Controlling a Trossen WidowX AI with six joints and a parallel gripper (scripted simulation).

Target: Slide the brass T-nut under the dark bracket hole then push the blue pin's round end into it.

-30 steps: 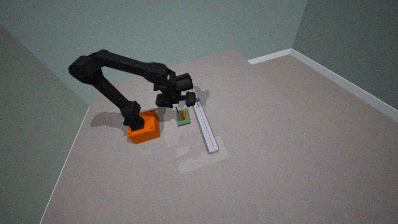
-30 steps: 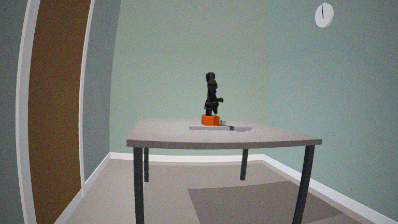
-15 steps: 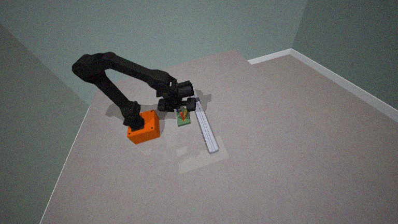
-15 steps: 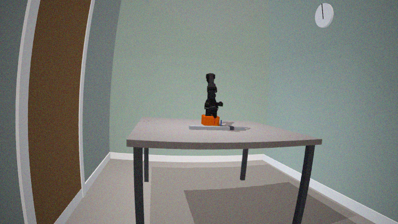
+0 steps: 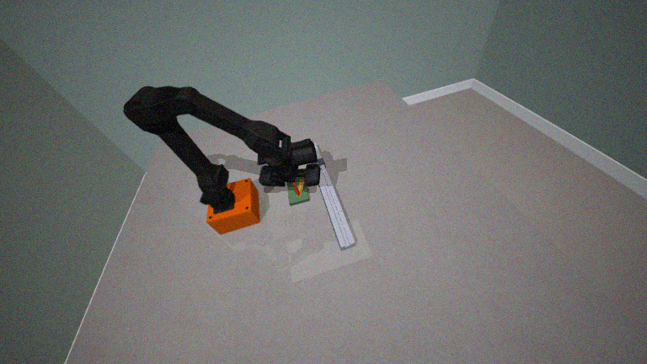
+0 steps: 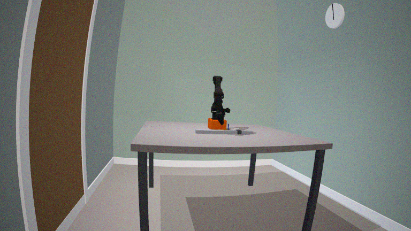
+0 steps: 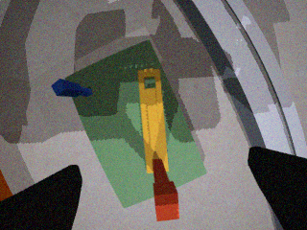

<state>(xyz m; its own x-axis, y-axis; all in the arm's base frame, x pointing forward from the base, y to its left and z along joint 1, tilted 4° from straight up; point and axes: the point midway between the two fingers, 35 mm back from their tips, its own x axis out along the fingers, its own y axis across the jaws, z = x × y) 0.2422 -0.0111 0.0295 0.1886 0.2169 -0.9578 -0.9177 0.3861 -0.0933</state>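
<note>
The brass T-nut (image 5: 301, 187) (image 7: 154, 125) is seen on the green tray (image 5: 293, 200) (image 7: 117, 184), its orange handle (image 5: 296, 189) (image 7: 167, 206) rising from one end. In the wrist view, the handle is framed between the wide-open, empty jaws (image 5: 291, 179) (image 6: 222, 122), and the nut's long axis runs roughly across their closing line. A descent centred on the handle seems called for. Farther out, the blue pin (image 6: 228, 126) (image 7: 69, 88) is seen at one side, the aluminum rail (image 5: 336, 212) (image 6: 212, 131) (image 7: 275, 93) at the other.
</note>
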